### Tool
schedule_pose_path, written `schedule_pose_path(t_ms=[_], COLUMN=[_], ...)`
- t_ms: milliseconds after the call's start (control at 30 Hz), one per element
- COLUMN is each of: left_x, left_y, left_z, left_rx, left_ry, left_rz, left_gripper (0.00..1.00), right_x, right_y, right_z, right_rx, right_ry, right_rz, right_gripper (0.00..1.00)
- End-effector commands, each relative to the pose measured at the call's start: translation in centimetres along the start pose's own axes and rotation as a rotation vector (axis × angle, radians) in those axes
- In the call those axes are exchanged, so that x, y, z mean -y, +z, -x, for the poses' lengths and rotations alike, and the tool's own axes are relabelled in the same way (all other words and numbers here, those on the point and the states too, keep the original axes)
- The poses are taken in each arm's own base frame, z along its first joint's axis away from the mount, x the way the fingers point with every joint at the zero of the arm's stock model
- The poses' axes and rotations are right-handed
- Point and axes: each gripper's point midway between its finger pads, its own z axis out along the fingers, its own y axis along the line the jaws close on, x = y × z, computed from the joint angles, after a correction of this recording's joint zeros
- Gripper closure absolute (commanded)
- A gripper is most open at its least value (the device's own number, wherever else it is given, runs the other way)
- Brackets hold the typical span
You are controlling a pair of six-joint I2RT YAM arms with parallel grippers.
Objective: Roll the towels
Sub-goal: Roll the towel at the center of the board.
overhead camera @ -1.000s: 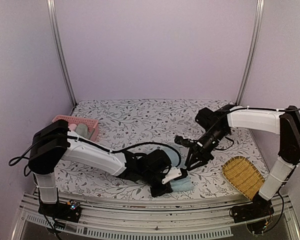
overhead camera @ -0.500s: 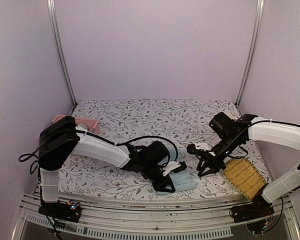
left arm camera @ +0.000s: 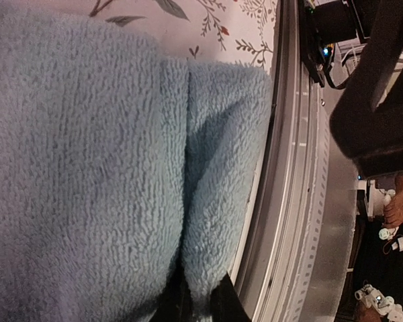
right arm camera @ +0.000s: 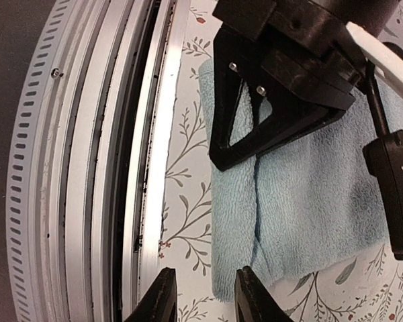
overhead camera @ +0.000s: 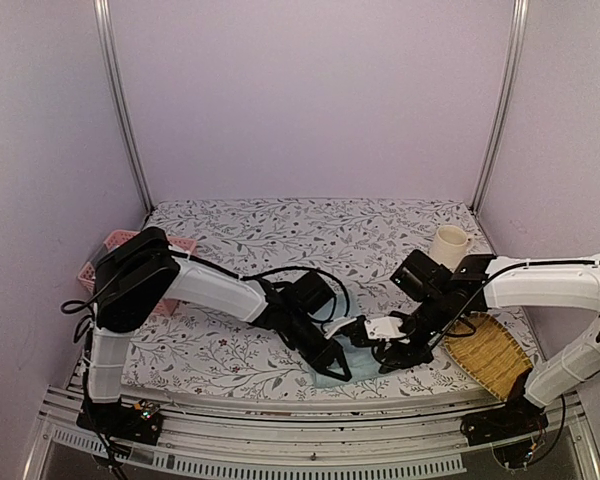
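A light blue towel [overhead camera: 352,362] lies partly folded near the table's front edge; it fills the left wrist view [left arm camera: 87,168] and shows in the right wrist view [right arm camera: 309,201]. My left gripper [overhead camera: 334,366] is shut, pinching a raised fold of the towel's near edge between its fingertips [left arm camera: 200,303]. Its black fingers [right arm camera: 255,127] show in the right wrist view on the towel. My right gripper [overhead camera: 364,340] is open and empty, low over the table at the towel's right corner [right arm camera: 205,275], one finger [right arm camera: 250,292] over the towel's edge.
A pink basket [overhead camera: 98,268] sits at the far left behind my left arm. A woven tray [overhead camera: 485,352] lies at the right front. A cream cup [overhead camera: 448,245] stands at the back right. The metal front rail [right arm camera: 101,168] runs close beside the towel.
My right arm has moved toward the front and down to the towel's right corner. My left gripper has stayed about where it was, still on the towel. The cup is now uncovered.
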Motion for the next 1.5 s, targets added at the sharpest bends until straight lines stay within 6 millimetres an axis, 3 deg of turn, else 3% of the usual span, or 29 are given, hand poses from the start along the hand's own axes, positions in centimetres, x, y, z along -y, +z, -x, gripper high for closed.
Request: schedule_pose_path(t_ms=[0, 400, 667, 767, 1000, 1233, 1333, 1467], left_x=[-3.2, -2.9, -1.6, -1.9, -2.4, -2.4, -2.4, -1.7], left_y=[0.9, 0.1, -0.8, -0.8, -0.4, -0.5, -0.8, -2.0], left_z=[-2.8, -2.4, -2.2, -2.7, -3.1, -2.9, -2.9, -2.9], left_rx=[-0.074, -0.003, 0.037, 0.028, 0.025, 0.032, 0.034, 0.060], left_ry=[-0.153, -0.148, -0.131, -0.141, -0.161, -0.156, -0.148, -0.093], left_rz=[0.048, 0.040, 0.001, 0.011, 0.011, 0.011, 0.025, 0.044], left_gripper=[1.00, 1.00, 1.00, 0.97, 0.97, 0.97, 0.92, 0.77], right_x=[0.6, 0.6, 1.6, 2.3, 2.5, 1.7, 1.5, 0.3], right_y=[2.2, 6.4, 7.8, 7.9, 5.7, 8.1, 8.9, 9.4], right_z=[0.5, -0.1, -1.3, -1.5, 0.1, -1.6, -2.3, -3.1], right_rx=[-0.014, -0.114, -0.164, -0.180, -0.148, -0.193, -0.211, -0.226], right_ry=[-0.045, -0.122, -0.155, -0.174, -0.206, -0.188, -0.186, -0.184], right_rz=[-0.048, -0.065, -0.103, -0.139, -0.182, -0.099, -0.082, -0.007], right_gripper=[0.67, 0.65, 0.65, 0.65, 0.63, 0.64, 0.68, 0.85])
